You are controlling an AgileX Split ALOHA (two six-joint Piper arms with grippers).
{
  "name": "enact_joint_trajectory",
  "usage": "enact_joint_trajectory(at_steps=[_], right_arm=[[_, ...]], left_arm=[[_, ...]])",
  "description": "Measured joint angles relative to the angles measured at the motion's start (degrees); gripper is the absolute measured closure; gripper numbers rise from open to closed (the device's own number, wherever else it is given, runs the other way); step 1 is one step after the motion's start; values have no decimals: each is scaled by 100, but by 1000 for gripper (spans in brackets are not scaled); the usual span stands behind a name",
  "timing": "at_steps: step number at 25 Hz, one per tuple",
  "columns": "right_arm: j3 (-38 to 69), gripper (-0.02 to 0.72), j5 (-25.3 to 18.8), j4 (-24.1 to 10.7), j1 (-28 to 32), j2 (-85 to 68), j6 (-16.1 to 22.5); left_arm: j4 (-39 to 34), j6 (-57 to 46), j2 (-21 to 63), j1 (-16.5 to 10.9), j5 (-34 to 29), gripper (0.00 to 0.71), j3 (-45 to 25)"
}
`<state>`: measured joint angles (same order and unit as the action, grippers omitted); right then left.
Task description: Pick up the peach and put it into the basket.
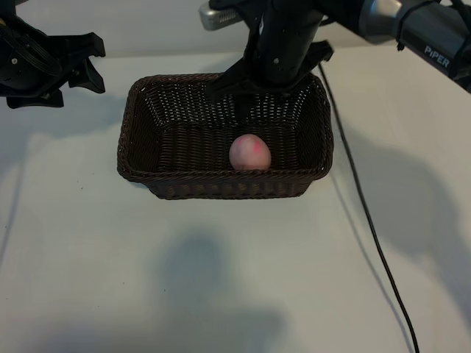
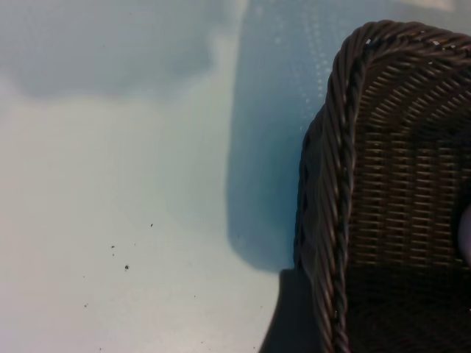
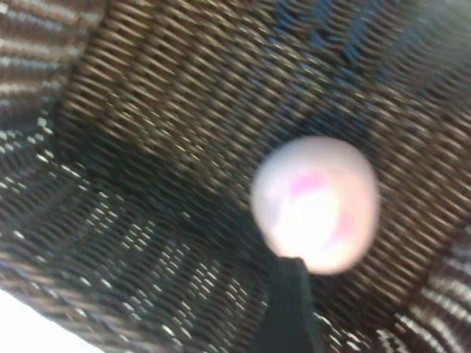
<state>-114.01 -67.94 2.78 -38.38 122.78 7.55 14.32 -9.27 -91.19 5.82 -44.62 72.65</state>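
Your right wrist camera looks down into the basket (image 3: pixel 147 110). Brown woven wicker fills almost all you see. The peach (image 3: pixel 316 202) sits on the basket floor, a little toward 4 o'clock from the middle. It is round and pale pink with brighter pink spots on it. A dark finger (image 3: pixel 288 305) of the right gripper pokes in from 6 o'clock, and its tip comes up to the bottom of the peach. You cannot tell if they touch. Down at 8 o'clock a small bit of white table (image 3: pixel 22 323) shows past the basket wall.
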Motion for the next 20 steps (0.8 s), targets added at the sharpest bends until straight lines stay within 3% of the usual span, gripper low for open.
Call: enact_joint_trajectory(at_steps=[3, 9, 20], right_arm=[[-149, 135, -170, -278, 20, 0, 180], [-193, 135, -194, -278, 370, -10, 226], [-178, 136, -205, 98, 1279, -146, -11]], left_arm=[[0, 0, 0, 0, 0, 155, 0], [0, -13, 0, 0, -5, 155, 0], [0, -9, 0, 0, -5, 155, 0]])
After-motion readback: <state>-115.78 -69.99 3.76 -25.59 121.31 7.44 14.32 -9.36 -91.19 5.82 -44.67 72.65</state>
